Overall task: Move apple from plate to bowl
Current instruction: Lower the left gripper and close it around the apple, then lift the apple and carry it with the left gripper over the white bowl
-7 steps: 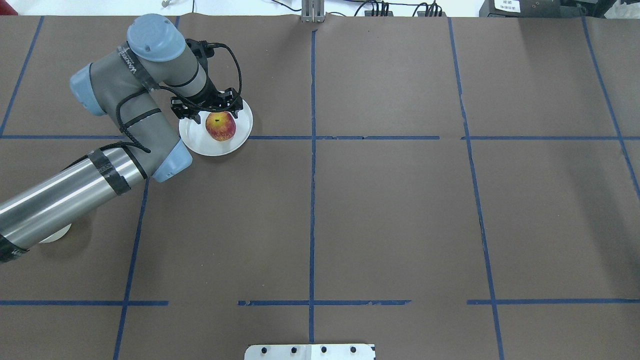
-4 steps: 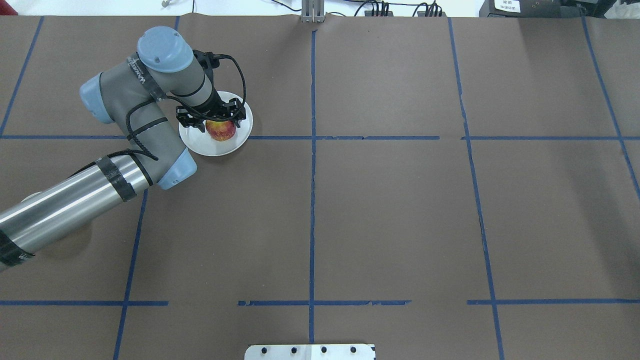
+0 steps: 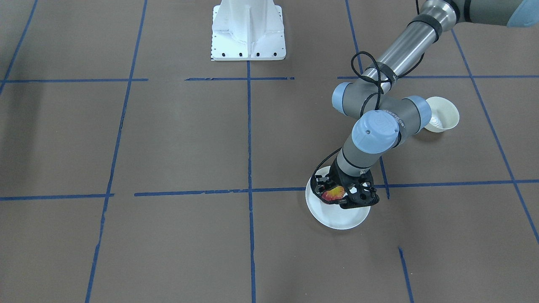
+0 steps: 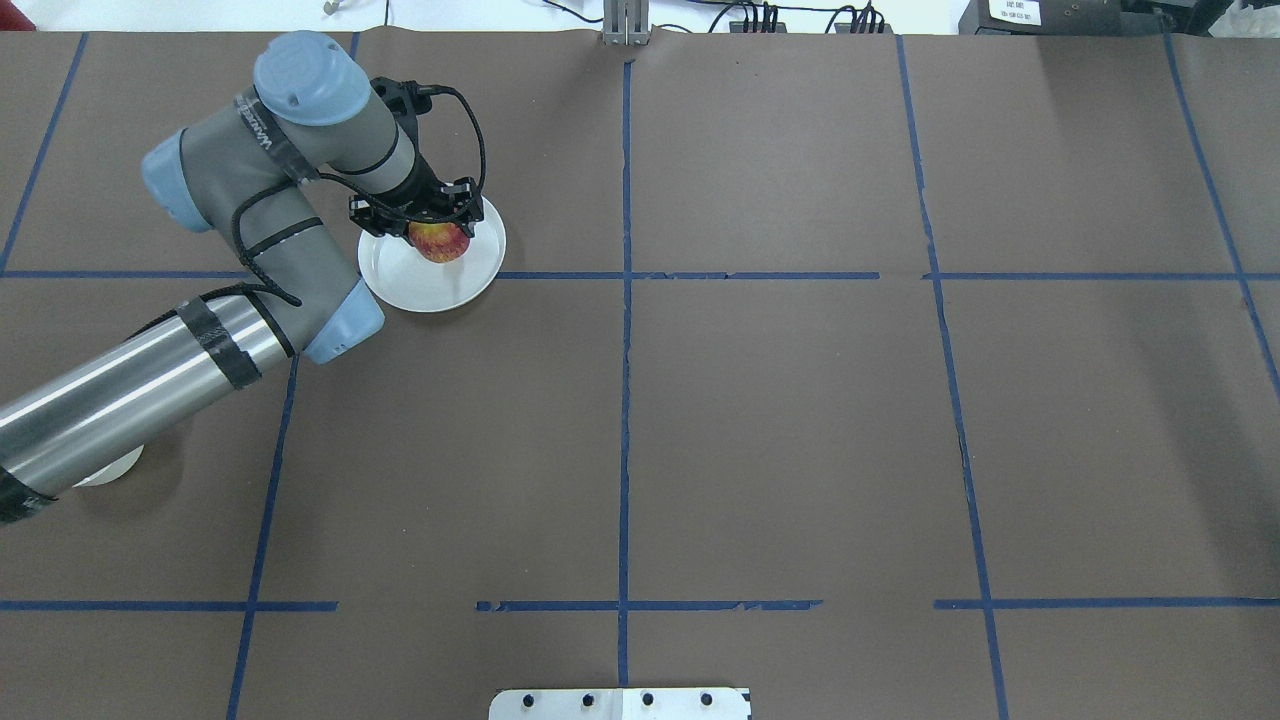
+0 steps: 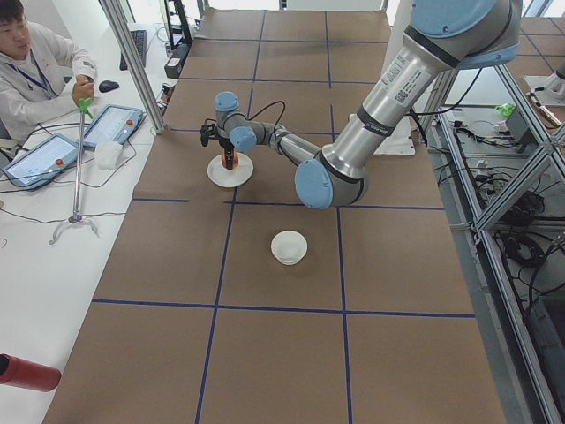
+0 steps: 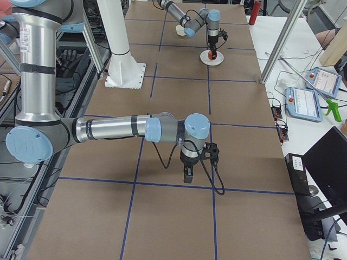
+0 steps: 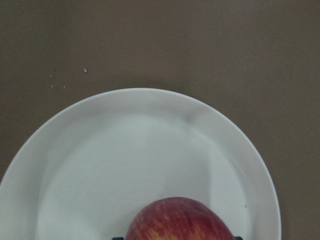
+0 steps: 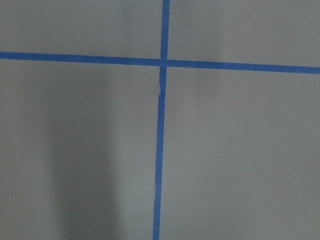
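Front-facing: bowl (image 3: 449,112) plainly seen; overhead: mostly hidden; left gripper (image 4: 432,226) clamps apple (image 4: 440,245) over plate (image 4: 415,288).

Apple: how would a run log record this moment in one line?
left gripper shut on apple | apple over plate | bowl without apple

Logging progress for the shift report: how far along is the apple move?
Done: the left gripper is shut on the apple. In hand: the apple is over the plate, not yet lifted clear of it. Left: carrying it to the bowl, which sits nearer the robot with no apple in it, and releasing it there.
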You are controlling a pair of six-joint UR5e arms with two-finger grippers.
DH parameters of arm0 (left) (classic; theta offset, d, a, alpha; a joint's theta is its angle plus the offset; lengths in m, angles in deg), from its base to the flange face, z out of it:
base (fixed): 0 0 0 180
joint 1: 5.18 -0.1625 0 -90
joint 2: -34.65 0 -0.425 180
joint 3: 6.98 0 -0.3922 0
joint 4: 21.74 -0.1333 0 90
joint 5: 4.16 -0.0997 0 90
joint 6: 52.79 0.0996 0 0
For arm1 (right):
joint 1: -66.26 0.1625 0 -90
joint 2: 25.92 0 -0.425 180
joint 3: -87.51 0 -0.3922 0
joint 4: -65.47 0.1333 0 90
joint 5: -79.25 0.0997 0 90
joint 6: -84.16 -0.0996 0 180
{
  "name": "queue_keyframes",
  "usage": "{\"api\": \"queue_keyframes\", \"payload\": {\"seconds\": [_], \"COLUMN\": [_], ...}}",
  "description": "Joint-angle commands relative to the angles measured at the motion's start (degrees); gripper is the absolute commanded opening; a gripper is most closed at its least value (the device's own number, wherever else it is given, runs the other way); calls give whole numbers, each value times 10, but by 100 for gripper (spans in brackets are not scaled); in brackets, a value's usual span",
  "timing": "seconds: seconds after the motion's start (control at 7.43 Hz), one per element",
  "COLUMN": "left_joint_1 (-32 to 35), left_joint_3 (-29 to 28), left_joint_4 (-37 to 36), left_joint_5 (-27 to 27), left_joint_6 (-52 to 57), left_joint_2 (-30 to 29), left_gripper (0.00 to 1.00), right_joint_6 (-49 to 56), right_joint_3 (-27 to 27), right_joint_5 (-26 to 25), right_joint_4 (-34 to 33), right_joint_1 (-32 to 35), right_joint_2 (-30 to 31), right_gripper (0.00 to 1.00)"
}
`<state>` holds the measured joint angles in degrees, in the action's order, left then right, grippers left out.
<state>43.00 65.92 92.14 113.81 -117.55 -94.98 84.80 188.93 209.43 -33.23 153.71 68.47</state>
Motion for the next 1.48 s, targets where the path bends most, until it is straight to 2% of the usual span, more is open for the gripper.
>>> {"api": "queue_keyframes", "payload": {"seconds": [0.0,0.13,0.27,0.54,0.67,0.81,1.08,1.35], "left_joint_1": [32,33,33,32,30,30,24,19], "left_joint_3": [187,283,330,371,365,368,364,349], "left_joint_4": [-2,-9,-21,5,46,77,80,79], "left_joint_5": [2,2,4,3,3,4,9,9], "left_joint_6": [3,61,92,126,130,123,125,123], "left_joint_2": [137,237,303,427,480,495,545,550], "left_gripper": [0,0,0,0,0,0,0,0], "right_joint_6": [0,0,0,0,0,0,0,0], "right_joint_3": [0,-1,-1,-1,-1,0,-1,-1], "right_joint_5": [0,0,0,0,0,0,0,0], "right_joint_4": [0,0,0,0,0,0,0,1], "right_joint_1": [0,0,0,0,0,0,0,0], "right_joint_2": [0,0,0,0,0,0,0,0], "right_gripper": [100,100,100,100,100,100,100,100]}}
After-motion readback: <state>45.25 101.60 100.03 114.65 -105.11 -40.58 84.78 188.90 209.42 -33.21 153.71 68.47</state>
